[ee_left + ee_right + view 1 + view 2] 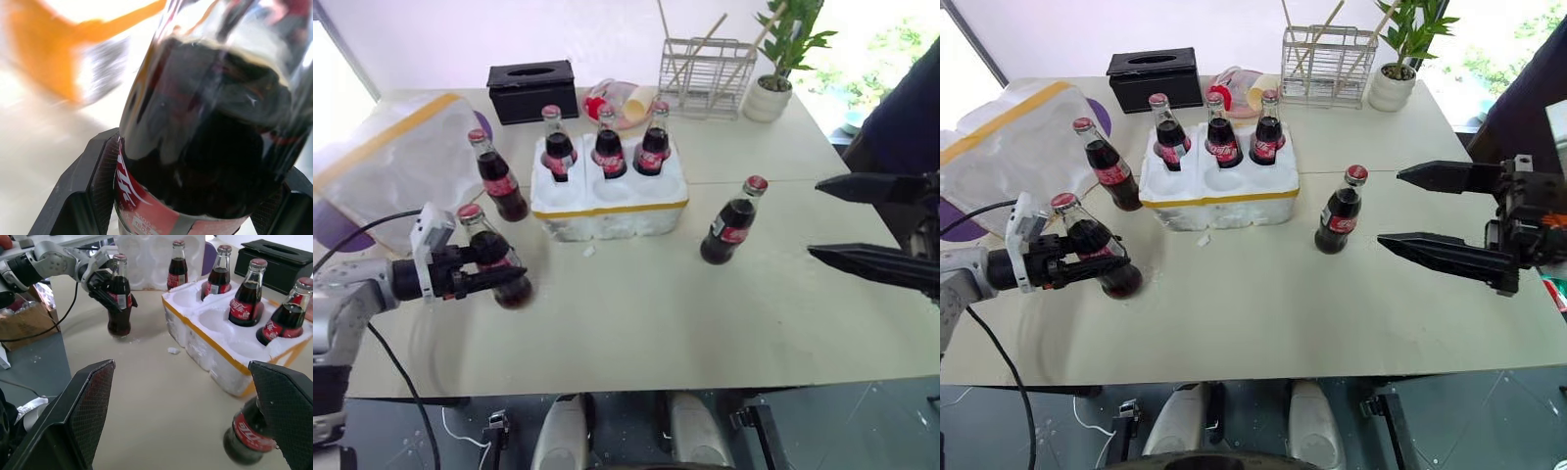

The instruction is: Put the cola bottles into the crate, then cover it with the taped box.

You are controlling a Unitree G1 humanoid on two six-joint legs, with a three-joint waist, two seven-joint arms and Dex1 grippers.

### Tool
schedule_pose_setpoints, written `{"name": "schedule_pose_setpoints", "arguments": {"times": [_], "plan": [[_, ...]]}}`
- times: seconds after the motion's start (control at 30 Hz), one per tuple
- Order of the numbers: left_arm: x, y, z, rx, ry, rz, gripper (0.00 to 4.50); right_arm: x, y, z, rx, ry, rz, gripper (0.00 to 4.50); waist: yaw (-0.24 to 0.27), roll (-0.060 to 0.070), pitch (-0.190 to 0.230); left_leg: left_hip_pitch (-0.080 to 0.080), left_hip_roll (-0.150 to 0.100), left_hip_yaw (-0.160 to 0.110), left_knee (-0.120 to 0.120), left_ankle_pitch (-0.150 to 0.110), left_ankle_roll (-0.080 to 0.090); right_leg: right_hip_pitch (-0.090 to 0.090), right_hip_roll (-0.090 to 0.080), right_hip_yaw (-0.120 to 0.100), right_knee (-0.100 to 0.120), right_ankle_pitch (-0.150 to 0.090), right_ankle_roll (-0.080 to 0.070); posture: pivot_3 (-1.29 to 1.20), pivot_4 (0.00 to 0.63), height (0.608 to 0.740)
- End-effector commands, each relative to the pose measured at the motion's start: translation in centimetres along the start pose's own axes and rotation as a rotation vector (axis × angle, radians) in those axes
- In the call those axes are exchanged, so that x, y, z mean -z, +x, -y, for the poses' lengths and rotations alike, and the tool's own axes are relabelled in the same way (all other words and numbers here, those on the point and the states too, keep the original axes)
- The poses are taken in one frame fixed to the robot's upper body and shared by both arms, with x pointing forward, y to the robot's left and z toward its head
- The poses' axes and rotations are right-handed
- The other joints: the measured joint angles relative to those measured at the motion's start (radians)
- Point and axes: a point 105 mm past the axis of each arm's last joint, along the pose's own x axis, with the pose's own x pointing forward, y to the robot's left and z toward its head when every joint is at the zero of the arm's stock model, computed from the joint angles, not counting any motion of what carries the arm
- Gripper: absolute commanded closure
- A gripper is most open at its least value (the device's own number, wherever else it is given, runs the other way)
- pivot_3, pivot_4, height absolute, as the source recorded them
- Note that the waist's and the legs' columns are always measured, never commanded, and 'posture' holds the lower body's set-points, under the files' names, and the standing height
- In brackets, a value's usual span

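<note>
Left gripper (494,277): nearest the robot on its left, its black fingers pinching the body of one cola bottle (494,262); that bottle leans a little and its base looks just above the table (636,333).
Right gripper (1430,211): on the right, jaws spread wide and holding nothing, level with the lone bottle (1340,211) that stands upright just beside them.
Crate (607,201): mid-table; three bottles (607,145) sit in the far row of wells, the three near wells are empty.
Sixth bottle (497,176): upright, just left of the crate.
Taped box (396,157): far left, well apart from the crate, not yet needed.
Behind: black tissue box (531,90), wire rack (705,69) and potted plant (773,59) along the far edge.
Step in hand: carry the gripped bottle to the near-left well.
Doing it well: lift until the base clears the yellow-taped rim, straighten the bottle, centre it over the well, lower until seated, then release. Steer around the sixth bottle.
</note>
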Motion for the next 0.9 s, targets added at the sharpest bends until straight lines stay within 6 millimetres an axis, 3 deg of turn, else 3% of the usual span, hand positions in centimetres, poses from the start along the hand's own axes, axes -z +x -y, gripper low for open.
{"name": "schedule_pose_setpoints", "arguments": {"times": [0.03,0.23,0.43,0.63,0.9], "plan": [[-5.7,1.9,1.4,0.076,0.119,0.135,1.68,-0.5,0.4,-0.2,0.006,-0.04,0.031,0.0,0.008,0.0,0.0,0.0,0.0,0.0,0.001,0.0,0.0,0.001,0.0,0.0,0.0,0.0,0.0,0.0,0.15,0.74],[-9.8,8.0,0.4,0.119,0.151,0.276,1.68,0.4,1.4,0.3,0.056,-0.027,0.07,0.0,0.005,-0.002,-0.001,0.0,-0.002,-0.002,0.003,0.0,0.001,0.005,0.0,0.0,-0.002,0.002,0.004,0.0,0.15,0.74],[-12.2,13.8,-3.5,-0.037,0.234,0.337,1.68,1.1,1.8,0.3,0.083,-0.015,0.091,0.0,0.004,-0.003,0.0,0.0,-0.002,-0.003,0.002,0.0,0.001,0.004,0.002,0.0,-0.001,0.003,0.006,0.0,0.15,0.74],[-13.7,15.3,-4.6,-0.049,0.256,0.349,1.68,1.8,1.8,0.2,0.122,0.005,0.096,0.0,0.003,-0.003,0.001,0.0,-0.002,-0.003,0.001,-0.001,0.002,0.003,0.002,0.001,-0.002,0.003,0.008,0.0,0.15,0.74],[-11.9,15.2,-4.4,0.018,0.288,0.22,1.68,2.3,1.8,0.7,0.175,0.006,0.098,0.0,0.003,-0.004,0.001,-0.001,-0.002,-0.003,0.001,-0.001,0.002,0.003,0.002,0.0,-0.002,0.003,0.008,0.0,0.15,0.74]]}}
